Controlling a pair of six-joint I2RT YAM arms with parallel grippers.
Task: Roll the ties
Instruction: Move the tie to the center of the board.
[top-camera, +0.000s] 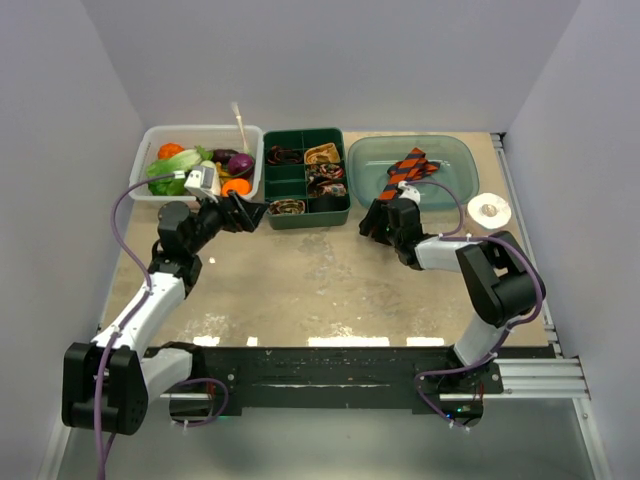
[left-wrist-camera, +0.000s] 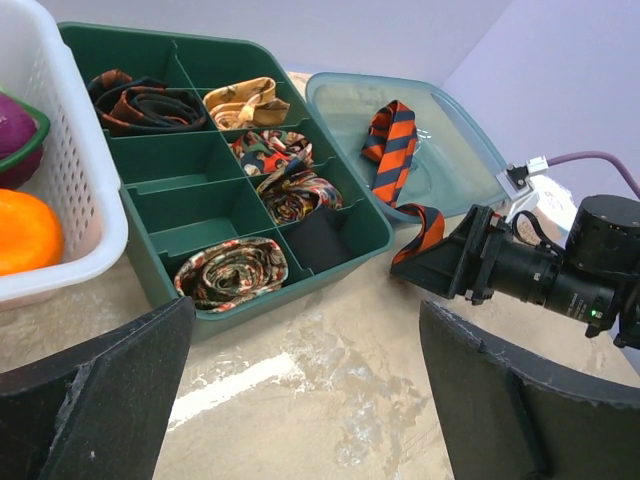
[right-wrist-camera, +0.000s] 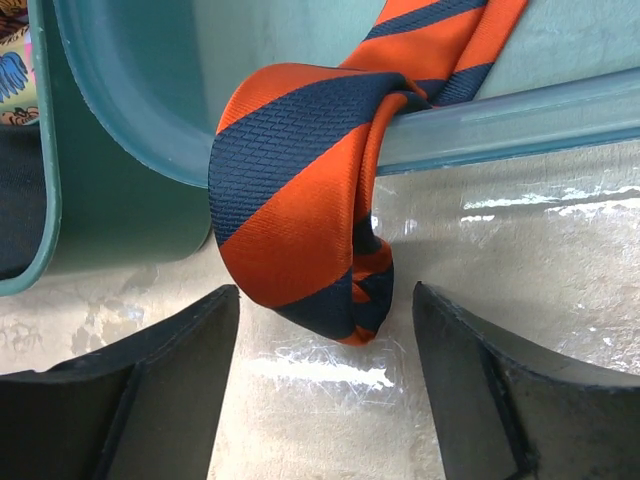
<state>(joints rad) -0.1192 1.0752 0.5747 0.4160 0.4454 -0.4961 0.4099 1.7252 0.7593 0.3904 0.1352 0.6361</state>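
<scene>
Orange-striped tie (right-wrist-camera: 300, 200) hangs off the tub (right-wrist-camera: 500, 115) before the low right claw (right-wrist-camera: 327, 300), open and empty; left claw (left-wrist-camera: 307, 330) likewise.

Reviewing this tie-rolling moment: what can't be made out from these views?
Striped tie: right wrist view, top edge cuts off its far length.
Its hanging end: top view, hidden behind the right claw.
Dark filling of the green tray's near corner cell: left wrist view, too dark to identify.
White basket: left wrist view, cut off by the left edge.
</scene>
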